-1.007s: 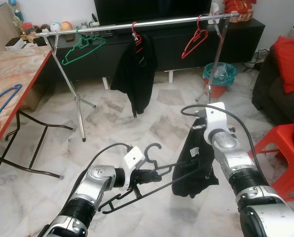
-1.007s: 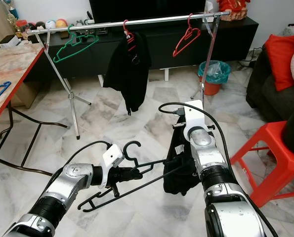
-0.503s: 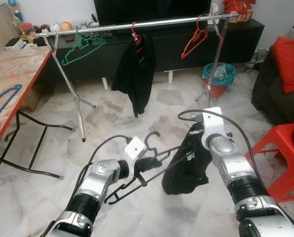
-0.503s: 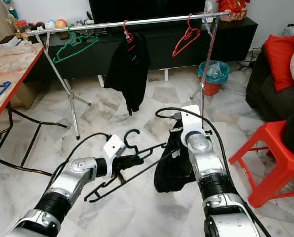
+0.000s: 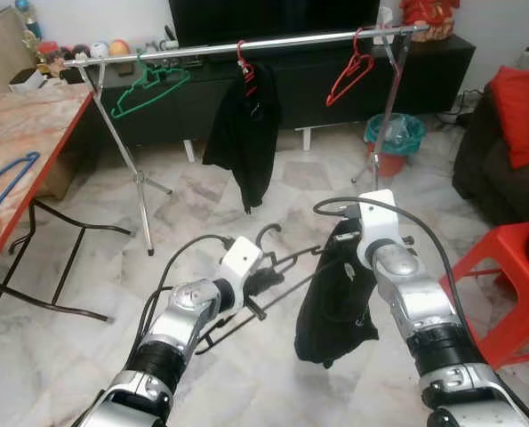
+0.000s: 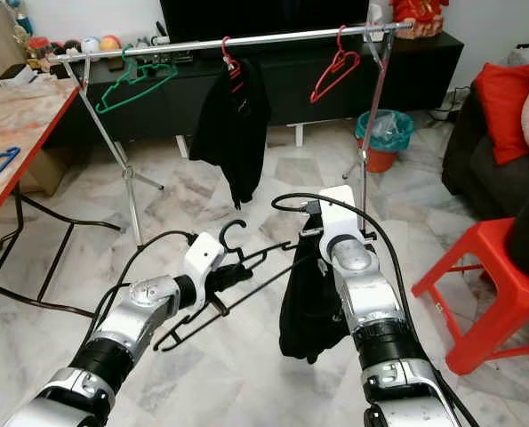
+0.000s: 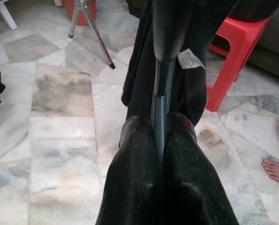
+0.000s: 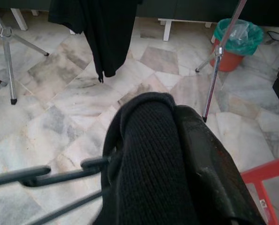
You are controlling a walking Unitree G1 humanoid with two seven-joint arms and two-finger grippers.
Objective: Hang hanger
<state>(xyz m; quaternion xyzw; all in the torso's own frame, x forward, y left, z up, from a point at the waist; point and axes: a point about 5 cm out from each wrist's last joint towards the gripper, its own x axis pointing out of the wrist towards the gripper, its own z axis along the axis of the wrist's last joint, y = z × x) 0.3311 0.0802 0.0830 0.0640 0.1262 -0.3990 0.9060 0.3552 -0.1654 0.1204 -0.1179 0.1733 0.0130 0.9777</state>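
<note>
Rail [image 5: 246, 44] stands well ahead; left gripper [image 5: 266, 277] clamps hanger [image 5: 277, 267], right gripper [image 5: 348, 258] clamps garment [image 5: 335, 302] — hanging not yet done.

A steel rail [image 5: 246, 44] carries three hangers, the middle one holding a black garment [image 5: 244, 133].

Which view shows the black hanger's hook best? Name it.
The right eye view: the black hanger shows whole, hook up, held by the left gripper. The left eye view shows it too, smaller. The left wrist view shows its bar edge-on; the right wrist view shows its arms beside the black garment.
</note>
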